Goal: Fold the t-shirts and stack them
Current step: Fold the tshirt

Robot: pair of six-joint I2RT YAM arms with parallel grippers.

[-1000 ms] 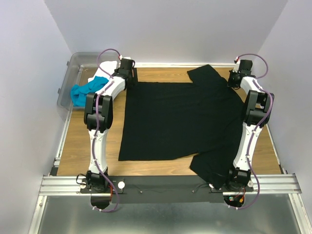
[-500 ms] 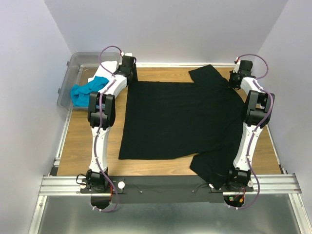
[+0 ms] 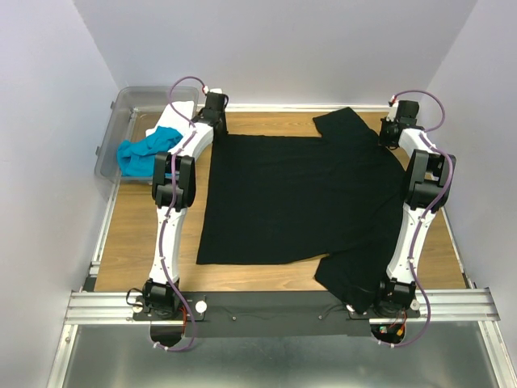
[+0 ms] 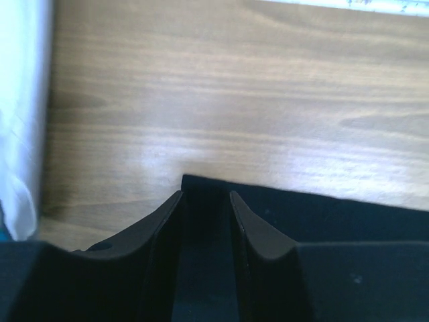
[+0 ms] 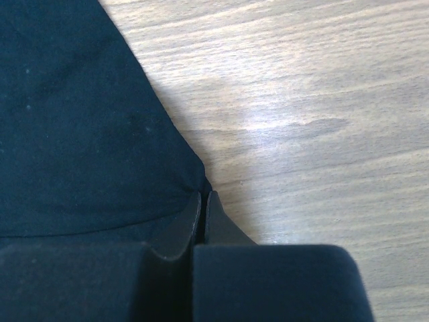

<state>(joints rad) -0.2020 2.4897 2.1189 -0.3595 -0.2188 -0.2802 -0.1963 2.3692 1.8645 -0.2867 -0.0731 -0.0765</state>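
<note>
black shirt: spread flat on the table, with sleeves at 1 and 5 o'clock.
blue shirt, white shirt: heaped in the bin at 10 o'clock.
left gripper: jaws slightly apart, astride the black shirt's 11 o'clock corner, not pinching it.
right gripper: fingers together, clamped on the black shirt's edge at 1 o'clock.
handling: the cloth looks light and limp, so it should sag and drag when lifted. The far corners look like the best places to take hold.
</note>
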